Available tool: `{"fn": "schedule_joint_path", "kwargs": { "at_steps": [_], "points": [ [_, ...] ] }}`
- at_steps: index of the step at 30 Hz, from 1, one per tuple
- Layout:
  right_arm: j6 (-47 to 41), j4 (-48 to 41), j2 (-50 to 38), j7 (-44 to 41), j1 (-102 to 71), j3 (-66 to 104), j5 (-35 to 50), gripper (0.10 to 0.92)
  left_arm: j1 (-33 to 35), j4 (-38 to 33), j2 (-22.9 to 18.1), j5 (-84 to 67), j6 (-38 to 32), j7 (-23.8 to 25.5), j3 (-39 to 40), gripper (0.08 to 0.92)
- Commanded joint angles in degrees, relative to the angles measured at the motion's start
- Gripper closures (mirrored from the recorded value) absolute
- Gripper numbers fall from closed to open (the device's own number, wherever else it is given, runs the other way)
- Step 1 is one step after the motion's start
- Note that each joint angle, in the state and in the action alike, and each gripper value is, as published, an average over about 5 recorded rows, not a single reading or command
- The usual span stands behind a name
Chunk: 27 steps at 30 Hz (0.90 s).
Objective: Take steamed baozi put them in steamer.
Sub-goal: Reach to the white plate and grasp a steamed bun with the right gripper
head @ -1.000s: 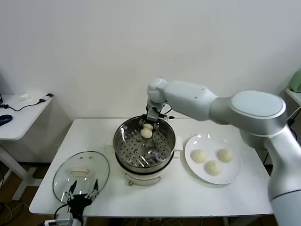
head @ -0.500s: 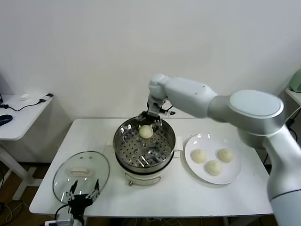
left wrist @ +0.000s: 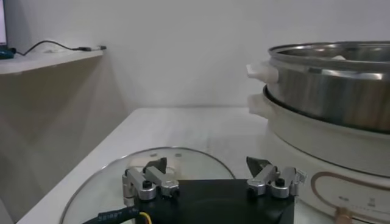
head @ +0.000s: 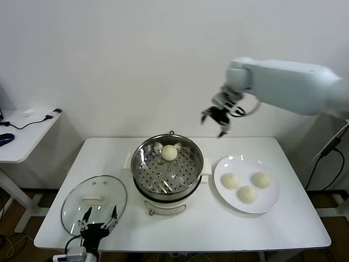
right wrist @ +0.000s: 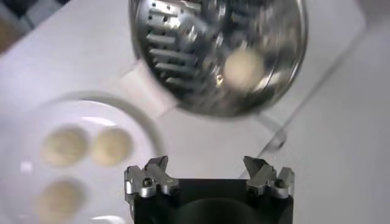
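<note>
Above the surface (head: 283,224): right end effector (head: 215,116), fingers spread, grasping nothing
Steamer (head: 167,166): one baozi (head: 169,153) on its perforated floor
Plate (head: 246,184): three baozi
Left end effector (head: 97,225): parked by lid (head: 94,198), fingers apart

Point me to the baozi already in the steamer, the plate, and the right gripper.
baozi in the steamer (head: 169,153), head view, its domed top.
plate (head: 272,204), head view, bare front rim.
right gripper (head: 214,121), head view, midway between its open fingertips.
</note>
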Motion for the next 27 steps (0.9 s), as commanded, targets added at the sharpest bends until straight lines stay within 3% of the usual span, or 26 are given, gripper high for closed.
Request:
{"fn": "schedule_joint_path", "kwargs": {
  "at_steps": [1, 14, 27],
  "points": [
    [-21.0, 9.8, -13.2, 5.9, -6.7, -3.1, 6.0, 0.203, 0.0, 0.0, 0.1, 0.2, -0.1, 0.0, -0.3, 0.177],
    [-23.0, -5.7, -6.0, 8.7, -28.8, 14.8, -0.2, 0.203, 0.3, 0.8, -0.3, 0.3, 0.0, 0.3, -1.0, 0.177],
    [-22.6, -10.9, -2.4, 9.5, -34.1, 18.2, -3.6, 0.203, 0.7, 1.0, -0.3, 0.6, -0.2, 0.4, -1.0, 0.177]
  ]
}}
